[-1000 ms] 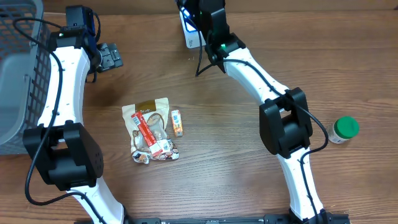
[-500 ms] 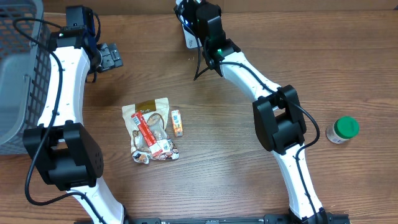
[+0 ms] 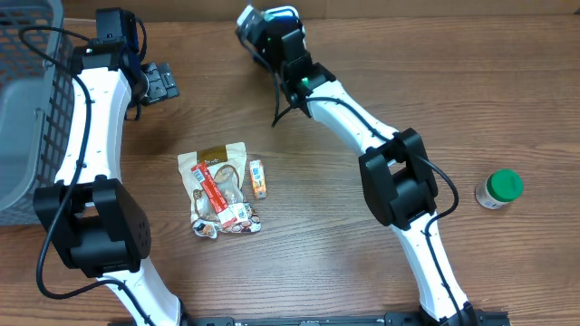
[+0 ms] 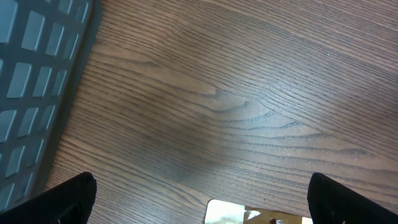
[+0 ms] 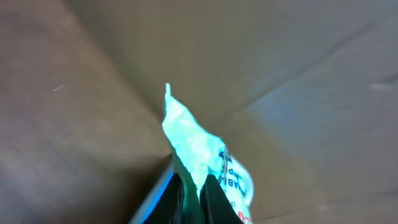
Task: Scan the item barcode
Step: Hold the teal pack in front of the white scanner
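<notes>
My right gripper [image 3: 260,24] is shut on a thin white packet with blue print [image 3: 246,20], held up at the table's far edge. In the right wrist view the packet [image 5: 198,140] sticks up from between the black fingers [image 5: 215,200] of that gripper [image 5: 194,194], lit bluish-green; I cannot make out a barcode on it. My left gripper [image 3: 159,81] hangs open at the far left, beside the basket. From the left wrist view, its gripper [image 4: 202,200] has wide-set fingertips [image 4: 65,198] over bare wood, with nothing between them.
A grey mesh basket [image 3: 27,100] fills the left edge; its wall [image 4: 37,81] shows in the left wrist view. A clear snack bag [image 3: 217,188] and a small orange packet [image 3: 258,177] lie mid-table. A green-lidded jar [image 3: 500,188] stands at the right.
The right arm has swung left along the far edge, carrying the packet with it, and the packet now sits turned. The left arm has not moved.
</notes>
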You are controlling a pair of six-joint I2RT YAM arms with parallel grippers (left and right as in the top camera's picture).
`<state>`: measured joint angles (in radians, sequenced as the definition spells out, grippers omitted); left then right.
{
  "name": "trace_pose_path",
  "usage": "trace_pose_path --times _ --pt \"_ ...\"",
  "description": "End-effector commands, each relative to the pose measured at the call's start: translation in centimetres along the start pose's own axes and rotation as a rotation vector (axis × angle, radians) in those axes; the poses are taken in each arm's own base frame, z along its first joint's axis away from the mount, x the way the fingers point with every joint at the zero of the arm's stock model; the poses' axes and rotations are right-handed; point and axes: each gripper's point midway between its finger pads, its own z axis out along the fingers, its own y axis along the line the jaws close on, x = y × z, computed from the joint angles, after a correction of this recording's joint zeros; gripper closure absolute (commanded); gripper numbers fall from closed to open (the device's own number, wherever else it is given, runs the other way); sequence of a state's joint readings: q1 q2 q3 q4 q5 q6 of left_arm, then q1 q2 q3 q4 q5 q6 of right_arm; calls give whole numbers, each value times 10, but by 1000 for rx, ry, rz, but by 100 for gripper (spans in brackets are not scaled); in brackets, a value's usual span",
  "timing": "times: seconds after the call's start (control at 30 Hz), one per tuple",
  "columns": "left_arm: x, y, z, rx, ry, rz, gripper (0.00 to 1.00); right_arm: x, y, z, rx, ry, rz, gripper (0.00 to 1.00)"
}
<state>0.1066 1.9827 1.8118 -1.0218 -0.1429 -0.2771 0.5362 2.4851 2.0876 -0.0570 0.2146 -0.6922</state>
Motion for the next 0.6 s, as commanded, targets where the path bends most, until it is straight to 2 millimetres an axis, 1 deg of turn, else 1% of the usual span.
trace_pose_path --times 0.0,0.1,0.17,0.27,0.33,0.57 --pt "-5 1 -7 9 -19 5 0 11 8 2 -32 37 2 96" --pt "-5 1 -7 9 -19 5 0 14 17 1 -66 52 -1 96" --pt "-5 1 -7 9 -19 5 0 13 24 0 -104 40 8 96" --pt "-5 1 -7 9 -19 5 0 8 29 0 -132 20 65 96" --pt "-5 1 -7 10 -19 5 0 7 31 0 -141 14 89 96" --pt "-5 1 -7 9 -19 5 0 7 29 0 -137 12 89 96"
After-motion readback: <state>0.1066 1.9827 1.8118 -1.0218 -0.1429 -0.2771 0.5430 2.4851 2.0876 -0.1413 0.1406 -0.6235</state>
